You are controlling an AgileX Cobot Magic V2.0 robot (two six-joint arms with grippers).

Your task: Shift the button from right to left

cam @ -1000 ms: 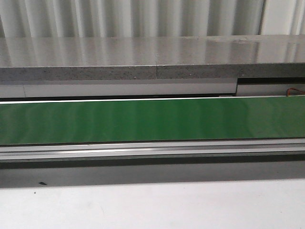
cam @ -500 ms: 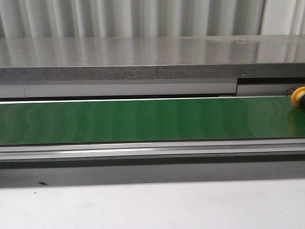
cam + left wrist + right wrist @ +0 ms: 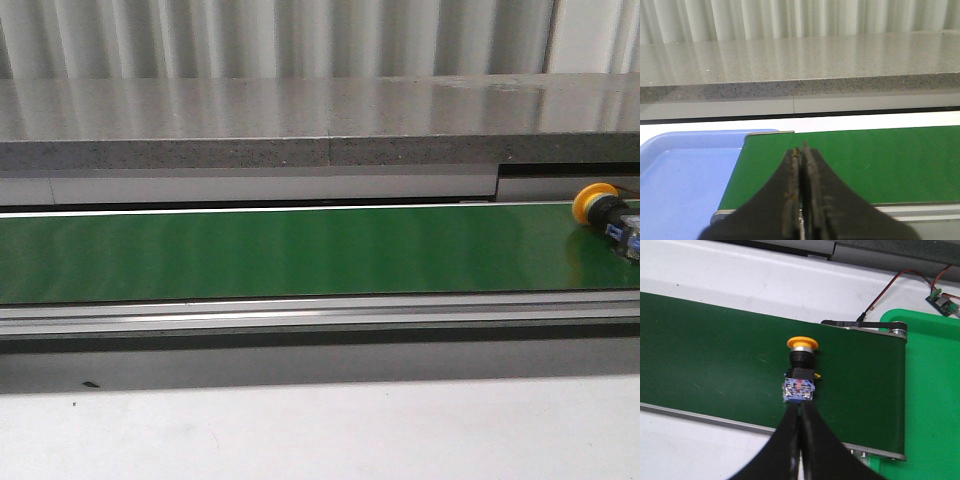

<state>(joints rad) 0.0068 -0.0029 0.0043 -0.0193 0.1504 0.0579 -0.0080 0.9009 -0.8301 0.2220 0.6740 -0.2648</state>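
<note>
While the button lies on its side at the right end of the green belt, just past the closed, empty right hand, the carry leftward looks barely begun, and the closed left hand must open to receive it.

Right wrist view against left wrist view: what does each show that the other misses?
Of the two, only the right wrist view shows the button, lying on its side on the belt just ahead of the right gripper, whose fingers look closed. It also shows a green tray past the belt's end and red-and-black wires.

Of the two, only the left wrist view shows a blue tray beside the belt's other end, a grey stone ledge, and the left gripper, closed on nothing.

Both show the green conveyor belt.
</note>
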